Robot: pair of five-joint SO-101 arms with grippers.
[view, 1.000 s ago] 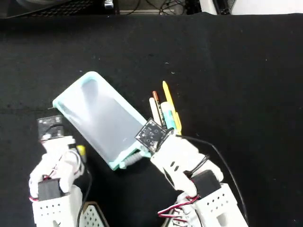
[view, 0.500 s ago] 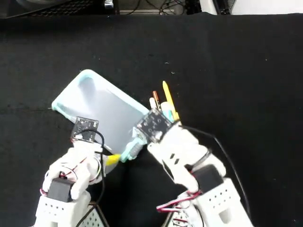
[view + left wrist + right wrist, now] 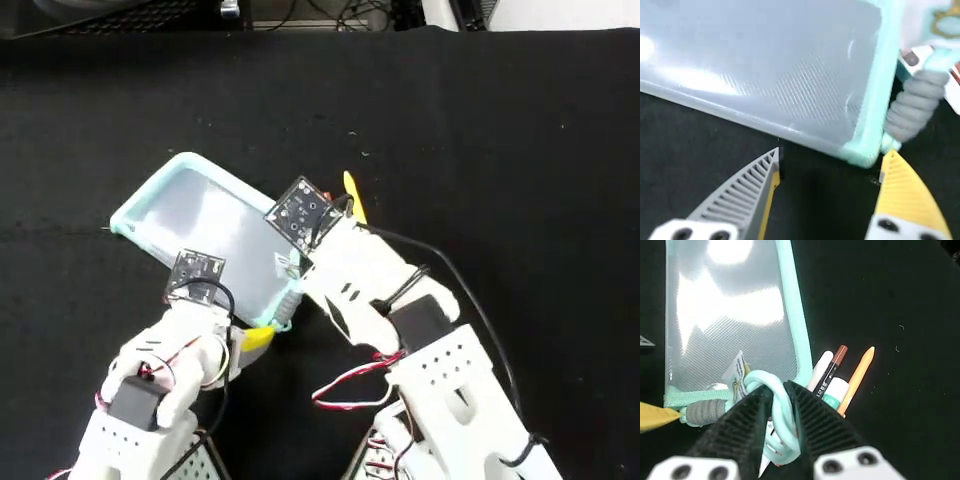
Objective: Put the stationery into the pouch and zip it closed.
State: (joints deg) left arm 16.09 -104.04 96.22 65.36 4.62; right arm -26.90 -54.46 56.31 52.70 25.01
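Shifted slightly forward over pens (image 3: 831,369): right gripper (image 3: 780,388) | pinching mint loop (image 3: 781,412) of pouch (image 3: 200,220) | left gripper (image 3: 832,152) jaws spread, straddling pouch's near-right corner.

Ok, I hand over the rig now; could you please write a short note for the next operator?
Left tool: open, its fingers at either side of the pouch corner, not gripping.
Right tool: shut on the teal loop at the pouch end.
Pens lie on the cloth beside the pouch.
Done: no pens inside yet.
To do: load pens, zip closed.
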